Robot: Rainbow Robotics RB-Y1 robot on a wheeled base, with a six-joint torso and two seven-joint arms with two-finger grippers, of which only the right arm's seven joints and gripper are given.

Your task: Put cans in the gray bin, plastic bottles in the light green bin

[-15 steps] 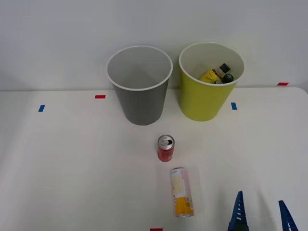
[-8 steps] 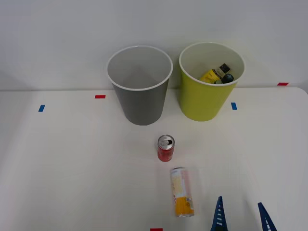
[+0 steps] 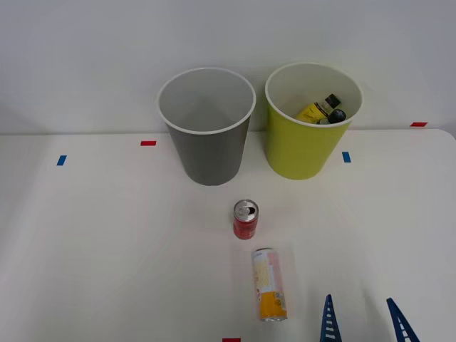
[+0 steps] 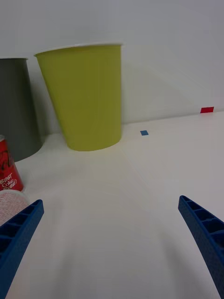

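A short red can (image 3: 246, 219) (image 4: 8, 167) stands upright mid-table. Just in front of it lies a slim pale can (image 3: 269, 284) (image 4: 9, 203) on its side, orange end toward me. The gray bin (image 3: 207, 125) (image 4: 16, 107) stands at the back with a white inside. To its right is the light green bin (image 3: 311, 119) (image 4: 84, 96), holding the plastic bottles (image 3: 323, 110), black-capped, one yellow-labelled. My right gripper (image 3: 362, 320) (image 4: 112, 233) is open at the near edge, right of the lying can, nothing between its fingers.
Red tape marks (image 3: 148, 143) (image 3: 419, 124) (image 3: 231, 340) and blue ones (image 3: 61, 160) (image 3: 346, 157) dot the white table. A pale wall rises directly behind the bins. The table's right edge curves near the far right.
My right gripper has shifted leftward along the near edge, toward the lying slim can, then started back rightward. Cans and bins have not moved.
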